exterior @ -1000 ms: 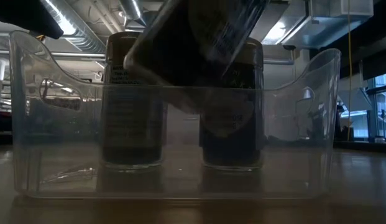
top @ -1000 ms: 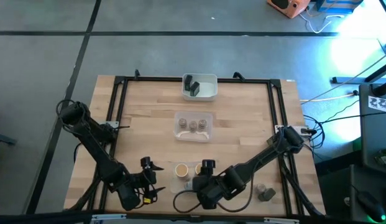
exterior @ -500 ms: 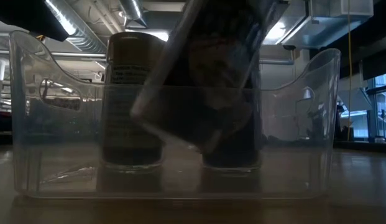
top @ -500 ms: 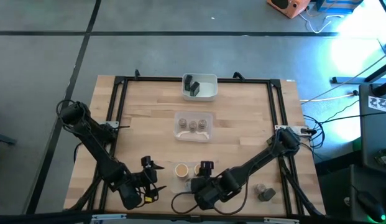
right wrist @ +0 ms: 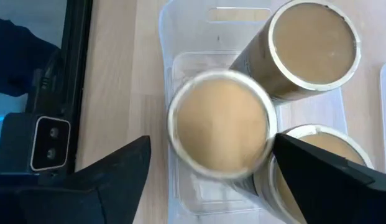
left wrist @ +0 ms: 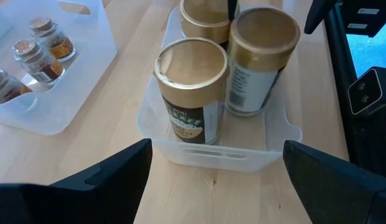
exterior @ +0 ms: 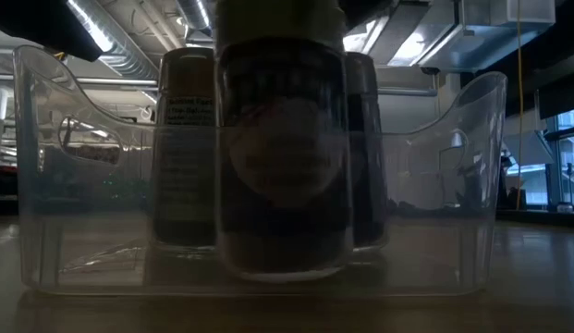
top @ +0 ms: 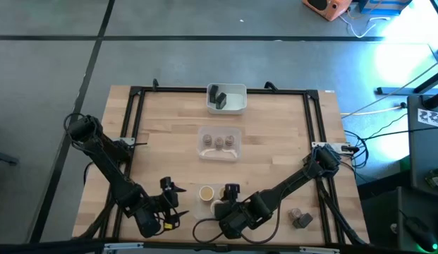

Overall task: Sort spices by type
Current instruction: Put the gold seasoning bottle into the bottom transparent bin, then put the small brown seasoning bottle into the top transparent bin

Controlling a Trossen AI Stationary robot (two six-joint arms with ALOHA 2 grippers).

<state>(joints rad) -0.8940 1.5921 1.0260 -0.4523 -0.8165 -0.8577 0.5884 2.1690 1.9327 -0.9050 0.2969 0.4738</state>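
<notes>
Right gripper [right wrist: 208, 180] spread above tan-topped jar [right wrist: 219, 122]; clear tray [exterior: 46, 185] blurs labels.

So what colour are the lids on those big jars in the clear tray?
Tan-gold lids; the left wrist view shows them best.

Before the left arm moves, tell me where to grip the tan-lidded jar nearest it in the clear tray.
Grip the tan-lidded jar by its lid end, coming straight down. It stands upright, the clear tray wall rings its base, and a second jar crowds one side.
</notes>
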